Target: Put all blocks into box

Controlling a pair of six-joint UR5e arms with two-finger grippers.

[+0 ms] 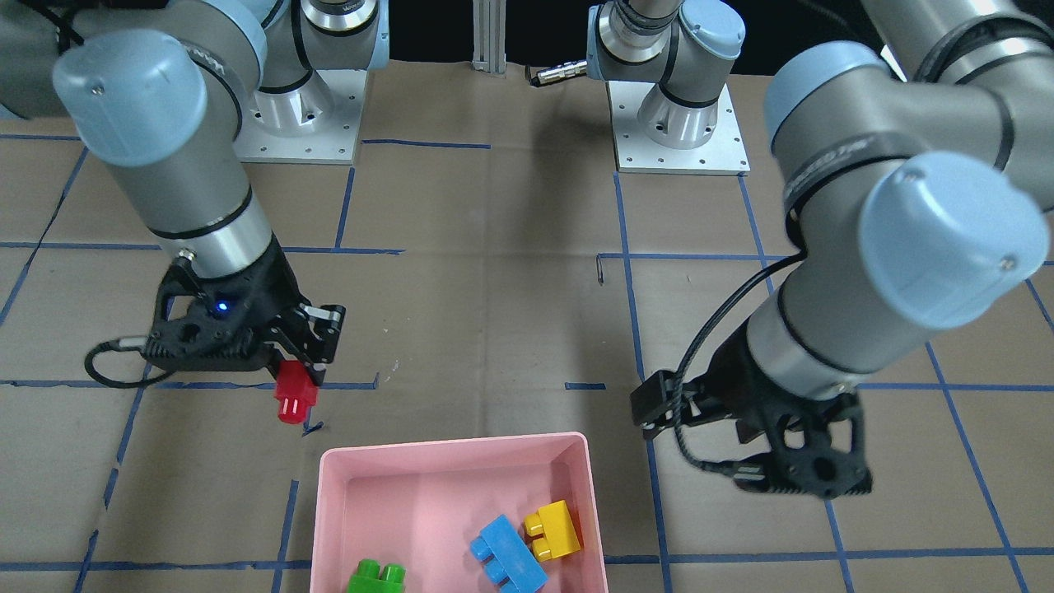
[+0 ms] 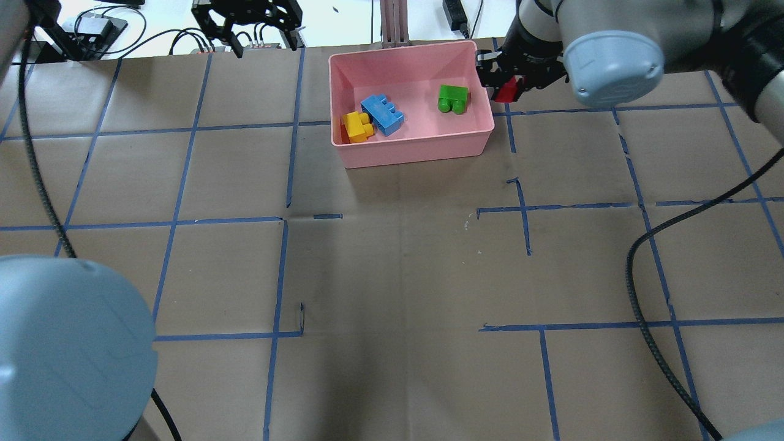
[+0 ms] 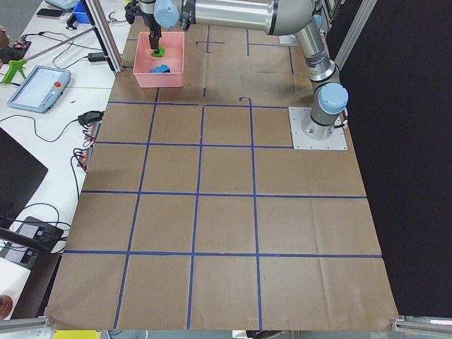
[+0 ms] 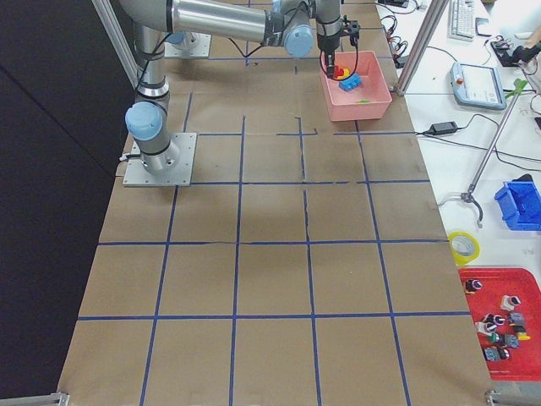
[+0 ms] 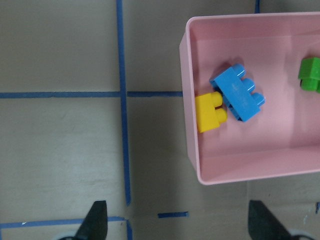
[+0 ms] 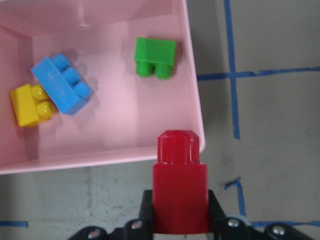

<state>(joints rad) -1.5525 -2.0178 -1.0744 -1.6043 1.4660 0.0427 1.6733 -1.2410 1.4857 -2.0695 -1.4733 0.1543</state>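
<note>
The pink box (image 2: 416,150) stands at the table's far edge. In it lie the green block (image 2: 453,98), the light-blue block (image 2: 382,114) and the yellow block (image 2: 357,126), the last two touching. My right gripper (image 1: 298,372) is shut on the red block (image 1: 296,399) and holds it above the table, just outside the box's right wall. In the right wrist view the red block (image 6: 179,190) overlaps the box's rim (image 6: 100,162) near its corner. My left gripper (image 5: 180,225) is open and empty, hovering left of the box (image 5: 192,125).
Blue tape lines grid the brown paper table. An aluminium post (image 2: 395,21) stands just behind the box. The two arm base plates (image 1: 679,132) sit at the robot's side. A black cable (image 2: 643,275) hangs from the right arm.
</note>
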